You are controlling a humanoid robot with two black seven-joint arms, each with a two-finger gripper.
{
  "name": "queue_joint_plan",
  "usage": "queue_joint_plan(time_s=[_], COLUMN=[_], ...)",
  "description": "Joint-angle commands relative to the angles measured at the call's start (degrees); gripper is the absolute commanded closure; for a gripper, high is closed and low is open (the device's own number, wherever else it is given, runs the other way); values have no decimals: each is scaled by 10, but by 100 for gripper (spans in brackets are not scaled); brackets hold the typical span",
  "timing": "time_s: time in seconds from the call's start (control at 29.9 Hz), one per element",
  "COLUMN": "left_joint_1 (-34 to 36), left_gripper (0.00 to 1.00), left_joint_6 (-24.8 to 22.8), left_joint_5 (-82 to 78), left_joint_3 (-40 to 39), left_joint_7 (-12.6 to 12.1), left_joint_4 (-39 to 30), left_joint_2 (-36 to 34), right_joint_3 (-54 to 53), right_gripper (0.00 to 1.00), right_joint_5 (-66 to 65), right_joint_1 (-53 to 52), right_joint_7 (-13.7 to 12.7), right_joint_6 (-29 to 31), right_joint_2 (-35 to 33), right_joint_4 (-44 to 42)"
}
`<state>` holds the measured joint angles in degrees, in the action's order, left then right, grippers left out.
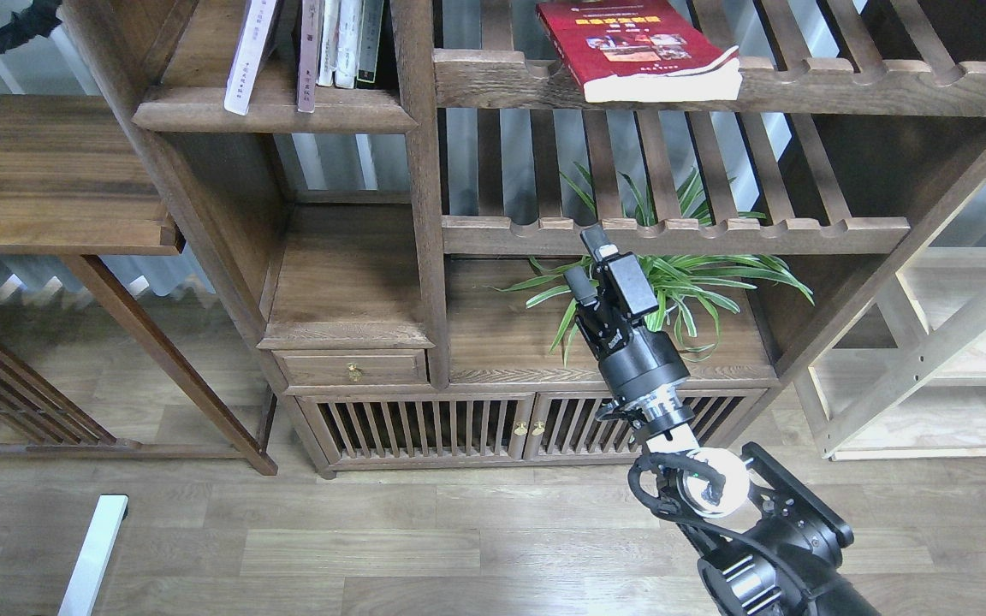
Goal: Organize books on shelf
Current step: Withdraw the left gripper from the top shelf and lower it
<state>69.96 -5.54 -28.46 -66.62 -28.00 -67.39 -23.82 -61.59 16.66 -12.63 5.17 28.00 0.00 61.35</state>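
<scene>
Head view, right hand: the right hand [585,258] is hanging in front of the plant [681,274], fingers spread with a clear gap and gripping nothing.
Head view, left hand: only a dark piece of the left arm is showing at the top-left edge; its hand is lying outside the frame, so I cannot tell its state.
Head view, red book: the red book [634,47] is lying flat on the upper slatted rack [844,85], its page edge overhanging the front rail, well above the right hand.
Head view, shelf: the shelf [275,107] is sitting to the left, with several books [322,43] standing or leaning on it.
Step in hand: keeping the right hand waiting while the left arm moves.
Next move: keeping the right hand open in front of the plant.
</scene>
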Motion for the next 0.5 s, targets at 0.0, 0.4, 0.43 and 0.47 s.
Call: queue_joint_plan(time_s=[0.0,0.4,0.43,0.47], left_joint_1=[-15,-130,-140,-148], left_gripper=[1,1,1,1], left_joint_6=[-1,-3,-3,-3], left_joint_5=[2,38,42,45], left_joint_3=[-28,-86,-90,-92], left_joint_7=[0,0,0,0], left_joint_4=[-41,-182,-192,-201], left_joint_2=[-11,-33,-33,-33], right_joint_3=[-3,-8,-9,-9], right_gripper=[2,1,1,1], right_joint_5=[0,-14,-14,-14], right_joint_1=[-1,0,0,0], right_joint_7=[-1,0,0,0], right_joint_6=[0,0,0,0], right_joint_2=[0,0,0,0], right_joint_4=[1,1,2,2])
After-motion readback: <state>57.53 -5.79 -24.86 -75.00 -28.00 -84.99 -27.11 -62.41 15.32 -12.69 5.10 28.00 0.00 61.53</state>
